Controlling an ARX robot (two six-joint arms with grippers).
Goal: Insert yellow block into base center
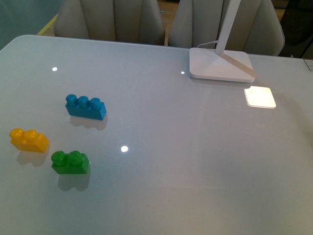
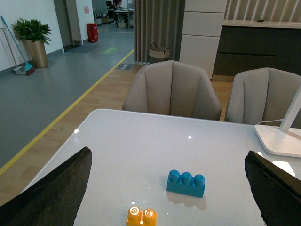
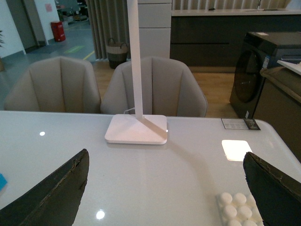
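In the front view, the yellow block (image 1: pixel 29 139) is seen loose on the worktop (image 1: pixel 195 161), near a green brick (image 1: pixel 70 162). No arm is shown.

In the left wrist view, the left end effector (image 2: pixel 167 153) is held spread and empty.

In the right wrist view, the right end effector (image 3: pixel 165 153) is likewise spread, and the base (image 3: pixel 237 207) lies bare. Grasping, carrying and inserting are judged still to be done. No writing can be read.

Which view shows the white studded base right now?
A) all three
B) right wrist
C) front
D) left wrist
B. The base shows only in the right wrist view, partly cut off by the frame edge; the front and left wrist views show no studded plate.
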